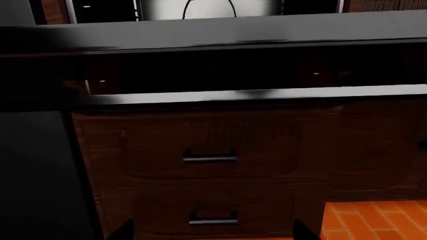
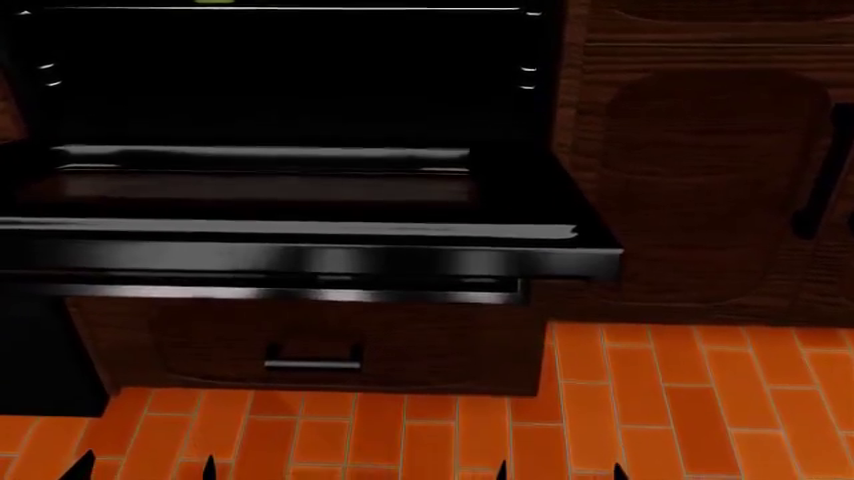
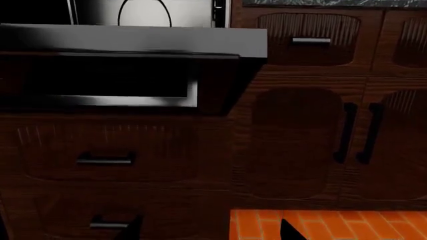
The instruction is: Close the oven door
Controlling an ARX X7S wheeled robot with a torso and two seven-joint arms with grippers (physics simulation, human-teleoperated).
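The oven door [image 2: 307,236] is a glossy black panel hanging open, lying flat and level in front of the dark oven cavity [image 2: 280,90]. Its long silver bar handle [image 2: 307,292] runs along the near edge. Both wrist views look at the door from below its level, showing the oven door [image 1: 233,32] with its handle [image 1: 253,95], and the oven door [image 3: 133,40] with its handle [image 3: 127,100]. My left gripper [image 2: 144,468] [image 1: 212,235] and right gripper [image 2: 561,470] [image 3: 212,232] are low and short of the door. Both are open and hold nothing.
Brown wooden drawers with short silver handles [image 2: 314,363] [image 1: 209,159] [image 3: 105,161] sit under the oven. Brown cabinet doors with black handles [image 2: 814,190] [image 3: 343,132] stand to the right. A black panel [image 2: 40,350] is at the left. The floor [image 2: 601,410] is orange brick.
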